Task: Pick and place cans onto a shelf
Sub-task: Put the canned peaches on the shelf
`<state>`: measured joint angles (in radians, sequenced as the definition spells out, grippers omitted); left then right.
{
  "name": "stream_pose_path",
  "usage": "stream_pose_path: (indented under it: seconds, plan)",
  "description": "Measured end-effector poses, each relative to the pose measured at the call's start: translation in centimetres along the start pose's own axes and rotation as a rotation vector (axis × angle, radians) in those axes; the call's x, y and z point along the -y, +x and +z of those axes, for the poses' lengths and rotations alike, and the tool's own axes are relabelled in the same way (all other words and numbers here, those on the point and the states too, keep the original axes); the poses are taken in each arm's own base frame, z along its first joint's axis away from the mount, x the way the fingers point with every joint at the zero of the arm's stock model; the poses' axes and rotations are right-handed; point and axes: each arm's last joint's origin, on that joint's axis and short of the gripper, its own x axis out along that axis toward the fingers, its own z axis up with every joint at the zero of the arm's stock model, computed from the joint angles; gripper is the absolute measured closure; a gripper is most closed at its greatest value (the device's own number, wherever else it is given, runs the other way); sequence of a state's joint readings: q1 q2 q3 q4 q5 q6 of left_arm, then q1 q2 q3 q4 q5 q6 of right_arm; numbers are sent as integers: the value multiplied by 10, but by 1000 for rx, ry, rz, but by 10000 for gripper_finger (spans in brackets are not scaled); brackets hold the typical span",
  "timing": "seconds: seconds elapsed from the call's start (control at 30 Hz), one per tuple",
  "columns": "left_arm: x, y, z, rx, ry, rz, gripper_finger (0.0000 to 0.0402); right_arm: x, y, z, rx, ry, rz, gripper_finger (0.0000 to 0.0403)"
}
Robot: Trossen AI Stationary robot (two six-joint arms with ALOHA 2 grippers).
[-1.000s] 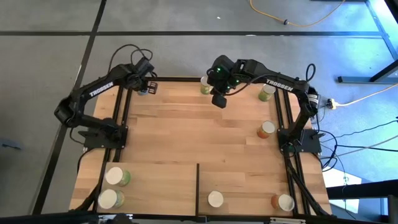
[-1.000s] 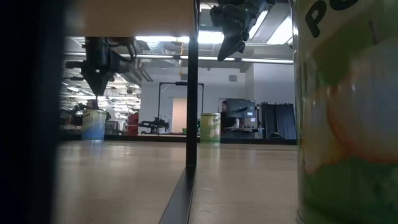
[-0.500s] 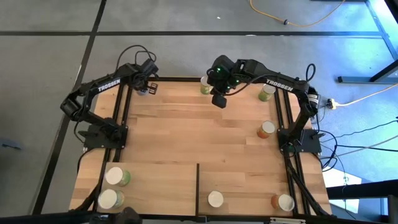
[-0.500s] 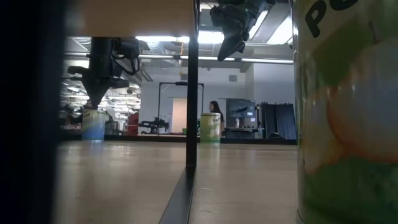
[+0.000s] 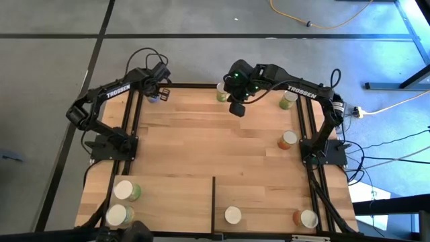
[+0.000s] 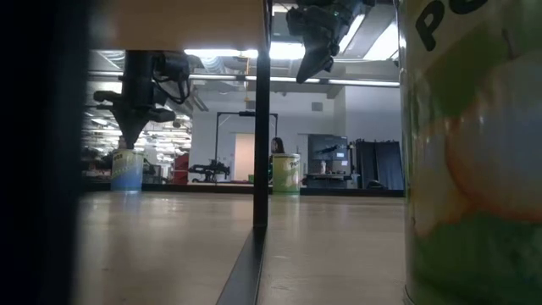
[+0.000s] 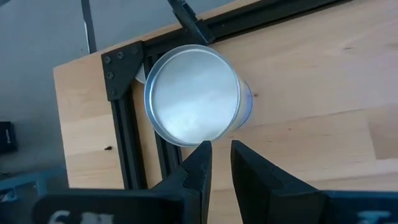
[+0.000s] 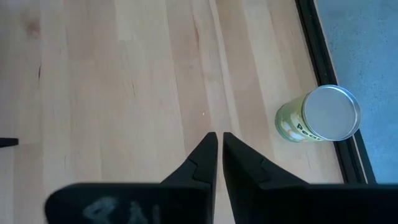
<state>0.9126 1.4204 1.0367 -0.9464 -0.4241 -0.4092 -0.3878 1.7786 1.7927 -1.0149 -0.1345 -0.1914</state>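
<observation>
A blue-sided can [image 5: 156,98] stands upright at the table's far left corner. It also shows in the left wrist view [image 7: 193,93] and the low view [image 6: 127,169]. My left gripper [image 7: 221,148] points down just over the edge of the can's top, its fingers a narrow gap apart. My right gripper [image 5: 236,107] is shut and empty, held high beside a green can [image 5: 222,93] at the far edge. The shelf [image 5: 168,191], with its dark divider [image 5: 213,202], lies at the near edge. Two green cans [image 5: 125,190] stand on its left part. My left gripper's fingertips [image 6: 131,142] come from above and reach down to about the rim of the blue can's top [image 7: 186,134]. I cannot tell whether they touch it. The can stands upright on the table.
More cans stand at the right: a green one [image 5: 287,99], an orange one [image 5: 287,140], and two at the near edge [image 5: 232,215] [image 5: 306,218]. Black frame rails [image 5: 131,128] run along both sides. A green can [image 6: 474,152] fills the low view's right. A person [image 6: 276,146] is far behind.
My left gripper has come down toward the blue can at the far left corner, its tips now at the can's top. The can has stayed in place.
</observation>
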Motion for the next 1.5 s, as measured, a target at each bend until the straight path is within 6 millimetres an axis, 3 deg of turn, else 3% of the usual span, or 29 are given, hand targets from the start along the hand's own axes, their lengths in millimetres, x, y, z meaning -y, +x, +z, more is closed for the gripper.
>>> stream_pose_path:
  seconds: [1.5]
  plan:
    - [-15, 9, 7, -46, 0, -96, 349, 0, 0, 0, 0, -24, -1, 374]
